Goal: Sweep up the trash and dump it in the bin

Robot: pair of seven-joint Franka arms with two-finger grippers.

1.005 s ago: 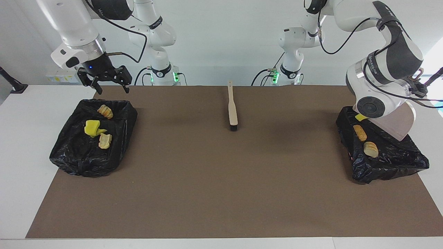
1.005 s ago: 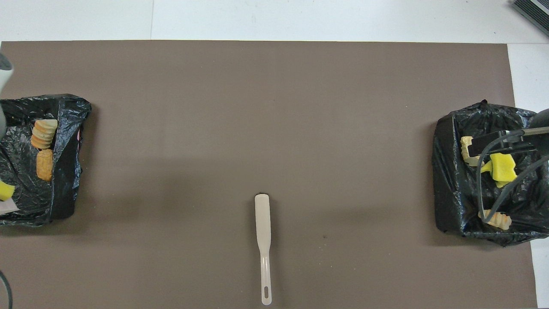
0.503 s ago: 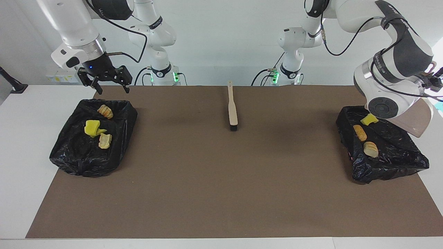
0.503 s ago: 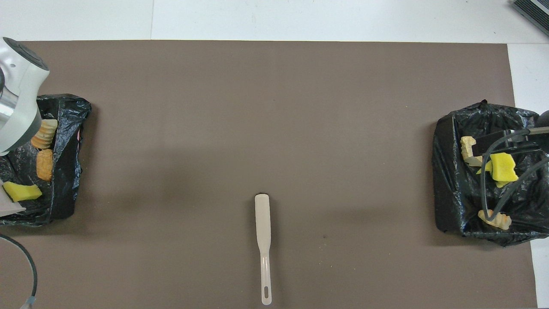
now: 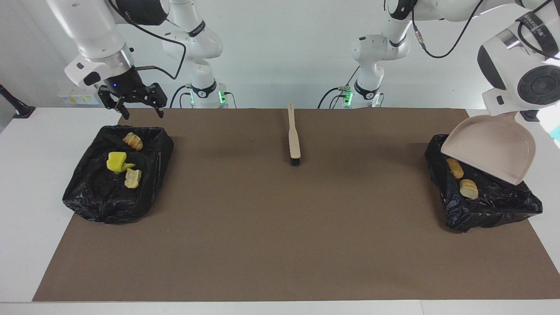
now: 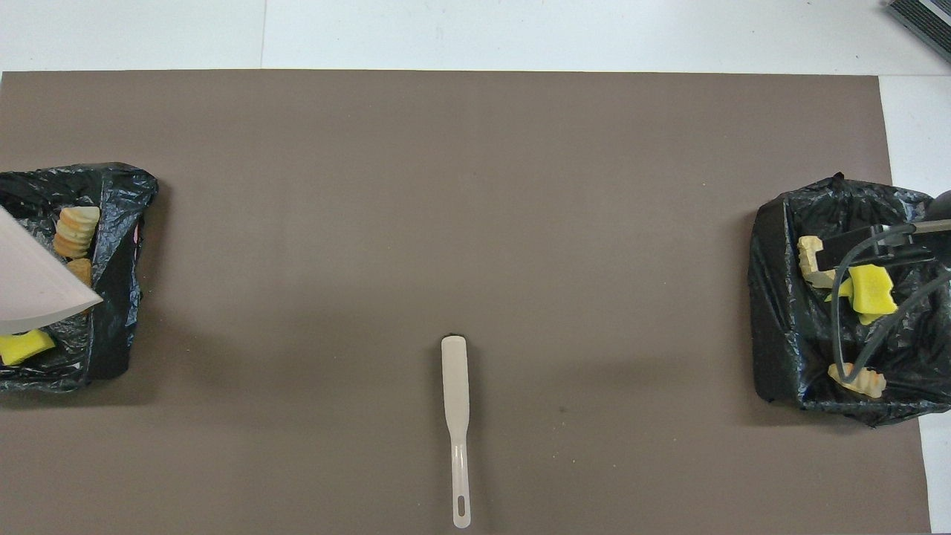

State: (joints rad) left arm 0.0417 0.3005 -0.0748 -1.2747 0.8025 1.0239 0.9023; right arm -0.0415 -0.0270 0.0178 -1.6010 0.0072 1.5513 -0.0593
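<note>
Trash [image 5: 468,188] in two black bin bags [image 5: 485,201], dustpan [image 5: 492,148] tipped over one, hiding some scraps, left pincer hidden, closed on dustpan, right pincer [image 5: 139,114] open wide, empty, over other bag [image 5: 116,175].

Mat [image 5: 280,227] middle open; brush [image 5: 293,138] only obstacle; bins [image 5: 118,175] at ends.

White table [image 5: 26,183] under a brown mat [image 5: 280,227], plain white wall [image 5: 280,52], even light
</note>
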